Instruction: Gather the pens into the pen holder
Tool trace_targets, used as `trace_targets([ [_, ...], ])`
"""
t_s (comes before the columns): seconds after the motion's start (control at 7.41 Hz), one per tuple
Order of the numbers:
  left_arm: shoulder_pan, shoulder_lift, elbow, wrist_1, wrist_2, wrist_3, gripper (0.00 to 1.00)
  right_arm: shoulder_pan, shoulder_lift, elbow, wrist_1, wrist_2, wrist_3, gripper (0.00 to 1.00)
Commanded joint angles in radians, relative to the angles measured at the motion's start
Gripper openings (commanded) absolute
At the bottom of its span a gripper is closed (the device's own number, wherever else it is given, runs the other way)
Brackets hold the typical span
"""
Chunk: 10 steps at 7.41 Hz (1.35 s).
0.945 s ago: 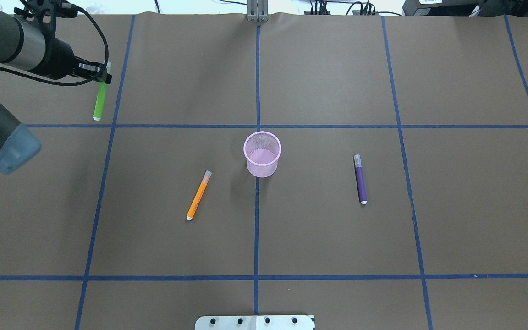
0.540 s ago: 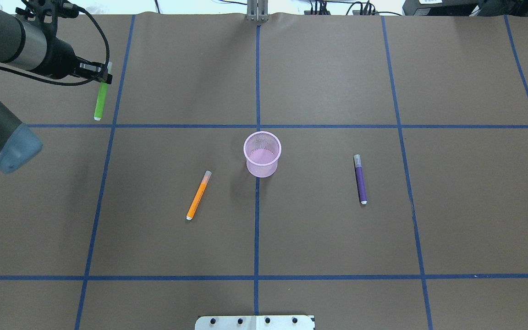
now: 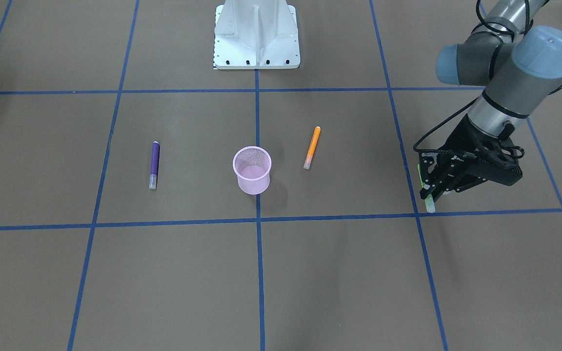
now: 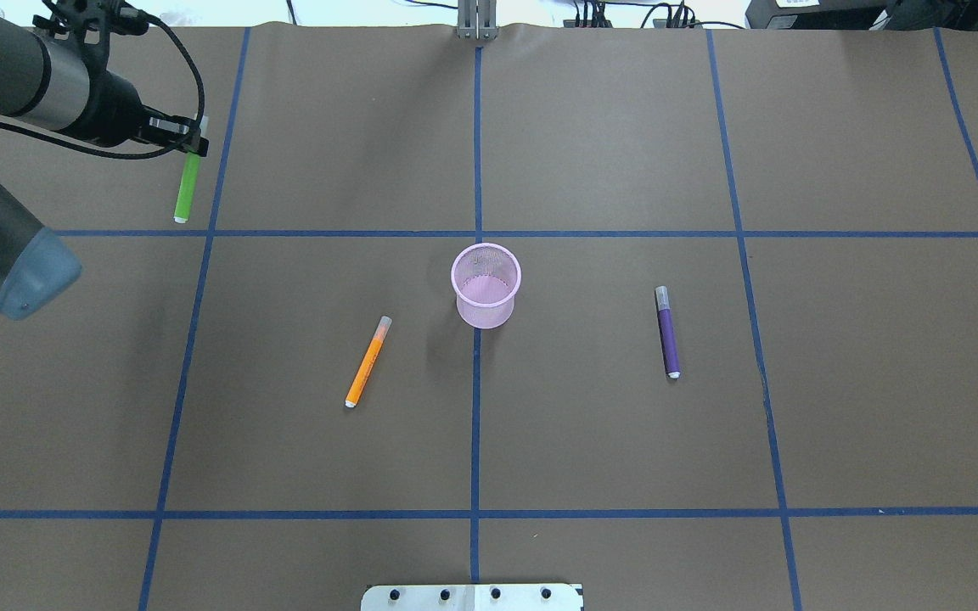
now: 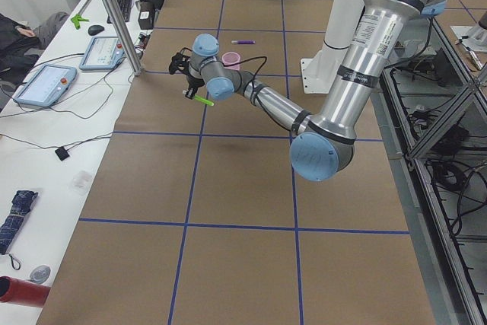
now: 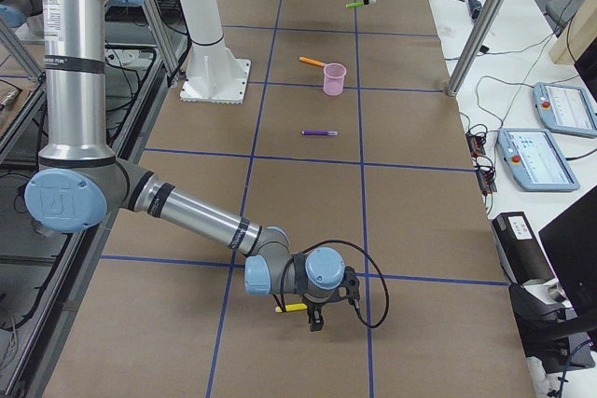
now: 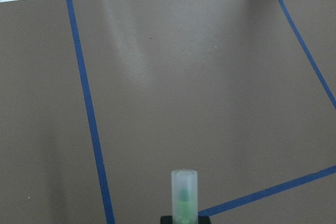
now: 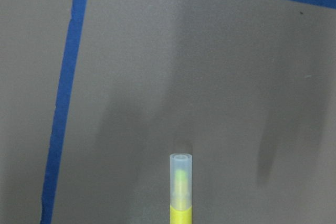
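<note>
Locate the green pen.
Overhead view, far left: green pen gripped by the left end effector, near a blue tape crossing, well left of the pen holder.

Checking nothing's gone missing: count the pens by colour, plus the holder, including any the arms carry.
green pen: 1
yellow pen: 1
orange pen: 1
purple pen: 1
pink mesh pen holder: 1
Total: 5

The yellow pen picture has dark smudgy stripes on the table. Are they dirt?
Right wrist view: probably shadows, not dirt; soft grey bands lie on the table either side of the yellow pen. Left wrist view: the clear cap of the green pen looks soft and blurry.
</note>
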State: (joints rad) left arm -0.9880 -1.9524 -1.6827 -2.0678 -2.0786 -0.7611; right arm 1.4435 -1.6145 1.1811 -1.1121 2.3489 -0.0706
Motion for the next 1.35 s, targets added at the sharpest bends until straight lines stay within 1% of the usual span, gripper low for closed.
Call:
trace_targets([
  [0.0, -0.001, 0.0, 0.006, 0.0, 0.0, 0.002, 0.0, -0.021, 0.007, -0.024, 0.0, -0.002, 0.0, 1.0],
  [0.27, -0.001, 0.0, 0.006, 0.0, 0.0, 0.003, 0.0, -0.026, 0.007, -0.032, 0.0, -0.002, 0.0, 1.0],
  [0.4, -0.001, 0.0, 0.006, 0.0, 0.0, 0.003, 0.0, -0.028, 0.008, -0.037, -0.002, -0.002, 0.0, 0.95],
  [0.54, -0.001, 0.0, 0.006, 0.0, 0.0, 0.003, 0.0, -0.026, 0.011, -0.04, -0.002, -0.002, 0.0, 0.79],
  [0.67, -0.001, 0.0, 0.006, 0.0, 0.0, 0.003, 0.0, -0.028, 0.018, -0.044, -0.003, -0.002, 0.0, 0.59],
  [0.94, -0.001, 0.0, 0.008, 0.0, 0.0, 0.003, 0.0, -0.029, 0.019, -0.044, -0.002, -0.002, 0.0, 0.53],
  [1.21, -0.001, 0.0, 0.008, 0.0, 0.0, 0.003, 0.0, -0.032, 0.024, -0.044, -0.003, -0.002, 0.0, 0.53],
])
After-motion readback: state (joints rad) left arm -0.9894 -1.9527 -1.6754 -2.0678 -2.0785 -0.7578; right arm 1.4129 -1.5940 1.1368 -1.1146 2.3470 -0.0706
